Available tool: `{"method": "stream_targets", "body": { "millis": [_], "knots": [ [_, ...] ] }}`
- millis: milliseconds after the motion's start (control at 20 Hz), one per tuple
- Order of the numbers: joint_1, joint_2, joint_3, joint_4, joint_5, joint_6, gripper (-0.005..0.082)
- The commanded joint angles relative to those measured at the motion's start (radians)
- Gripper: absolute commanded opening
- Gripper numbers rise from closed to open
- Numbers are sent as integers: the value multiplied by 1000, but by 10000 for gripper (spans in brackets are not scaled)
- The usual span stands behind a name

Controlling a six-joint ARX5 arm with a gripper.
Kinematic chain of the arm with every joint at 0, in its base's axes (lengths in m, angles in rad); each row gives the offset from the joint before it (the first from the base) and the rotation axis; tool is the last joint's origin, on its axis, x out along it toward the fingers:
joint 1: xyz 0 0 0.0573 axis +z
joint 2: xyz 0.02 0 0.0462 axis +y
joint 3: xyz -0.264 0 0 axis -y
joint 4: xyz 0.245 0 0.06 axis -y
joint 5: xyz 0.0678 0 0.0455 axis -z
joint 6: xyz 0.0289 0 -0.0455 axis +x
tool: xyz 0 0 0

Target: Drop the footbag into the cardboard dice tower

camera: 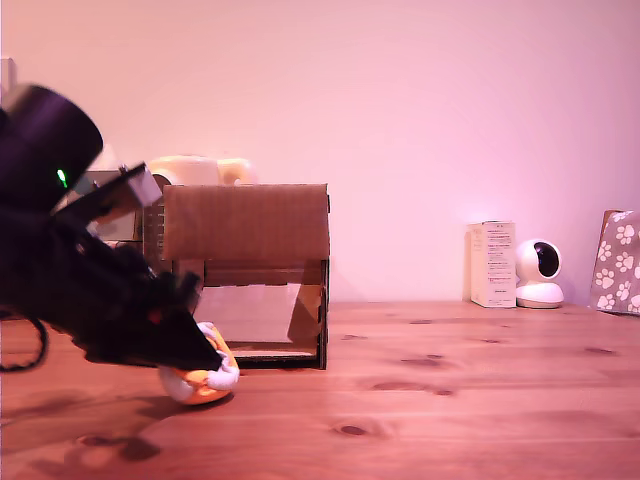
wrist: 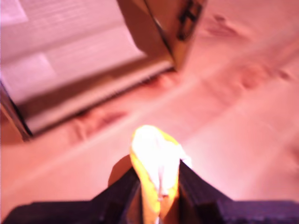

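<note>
1. The gripper [wrist: 159, 186], low at the exterior view's left, has its two dark fingers [wrist: 198, 189] pressed against either side of the footbag [wrist: 156, 158], squeezing it narrow.
2. The footbag [camera: 203, 378] sits on or just above the wooden table [camera: 450, 400]; contact is unclear.
3. Just behind stands the cardboard dice tower [camera: 245, 270], its lower front open.
4. Far right by the wall: a white box [camera: 493, 263], a small white camera [camera: 540, 273] and a paw-print bag [camera: 618, 262].

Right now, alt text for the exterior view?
The dark hand grips the footbag low on the wooden table, in front of the cardboard tower. A white camera stands at the view's right.
</note>
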Motion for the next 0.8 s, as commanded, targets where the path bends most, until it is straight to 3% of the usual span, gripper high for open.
{"method": "stream_targets", "body": {
  "millis": [0, 350, 600, 750],
  "knots": [
    [-3, -68, -4, -39, 7, 3, 56],
    [-3, -395, -4, -221, 7, -3, 56],
    [-3, -590, 2, -127, 13, -11, 56],
    [-3, -591, 34, -28, -3, -10, 57]
  ]
}}
